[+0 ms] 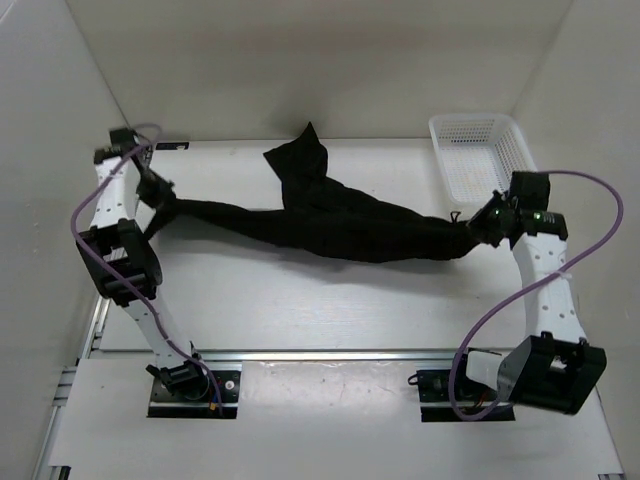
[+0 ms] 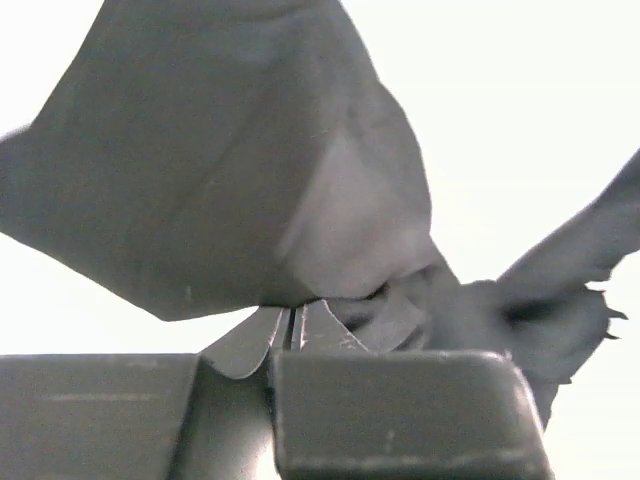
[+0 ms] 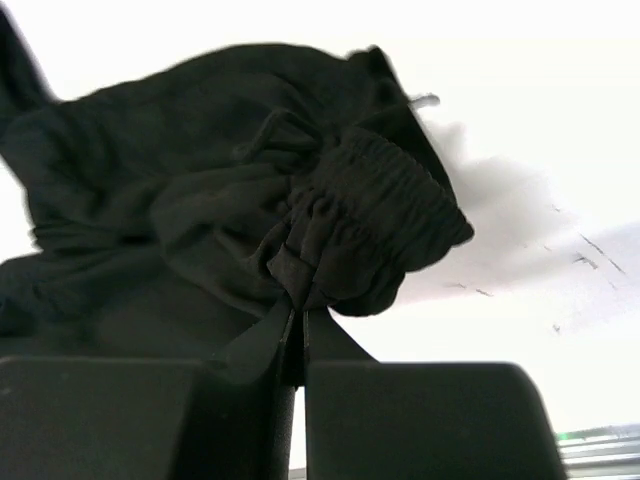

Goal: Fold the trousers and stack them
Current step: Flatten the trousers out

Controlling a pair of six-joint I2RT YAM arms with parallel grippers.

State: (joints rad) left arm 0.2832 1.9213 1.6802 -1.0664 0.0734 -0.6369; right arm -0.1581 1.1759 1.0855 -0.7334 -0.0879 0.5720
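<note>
The black trousers [image 1: 330, 225] stretch across the table from left to right, with one loose part pointing toward the back wall. My left gripper [image 1: 163, 203] is shut on the trousers' left end, and in the left wrist view the cloth [image 2: 250, 180] fans out from the pinched fingertips [image 2: 292, 318]. On the right, my right gripper [image 1: 478, 232] is shut on the gathered elastic waistband [image 3: 370, 215]. That cloth bunches right at its closed fingertips [image 3: 298, 312].
A white mesh basket [image 1: 480, 155] stands at the back right, just behind the right gripper. White walls close the table at the back and on both sides. Both arm bases sit on the rail at the near edge.
</note>
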